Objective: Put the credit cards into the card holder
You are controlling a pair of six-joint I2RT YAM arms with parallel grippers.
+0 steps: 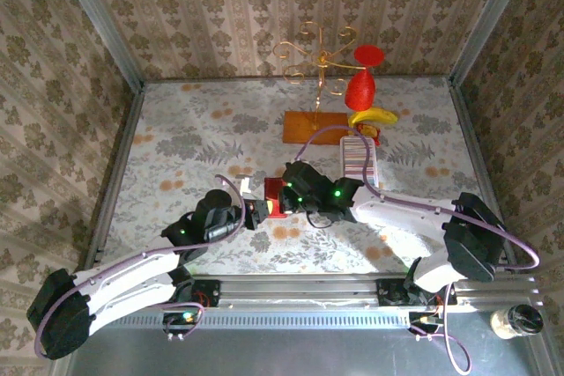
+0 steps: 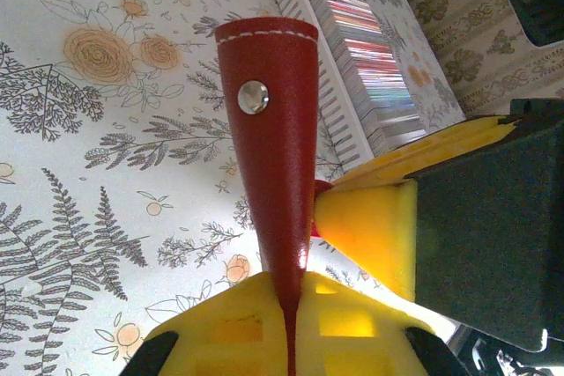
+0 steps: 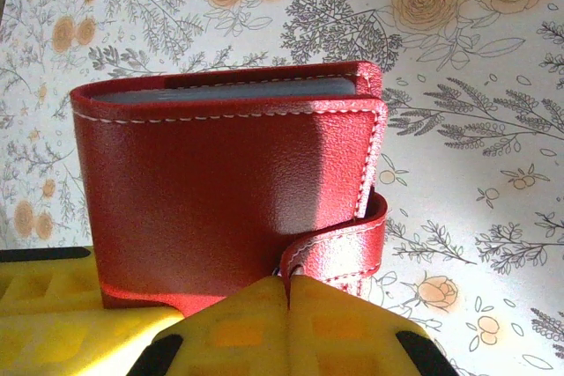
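The card holder [image 3: 220, 191] lies right against both claws: the right claw [image 3: 291, 292] is pinched tight on the strap [image 3: 348, 244] at its lower corner, and the left claw [image 2: 291, 314] is clamped on the lower end of its spine. It is a red stitched wallet, folded, with grey-blue pockets showing along the top edge; the credit cards [image 2: 370, 50] stand in a striped row beyond the left claw. Both arms reach inward over the table [image 1: 194, 129], the claws meeting at the holder.

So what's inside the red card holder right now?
Between the closed covers of the small red card holder, a grey-blue strip of inner pockets shows at the top. What the pockets hold is hidden.
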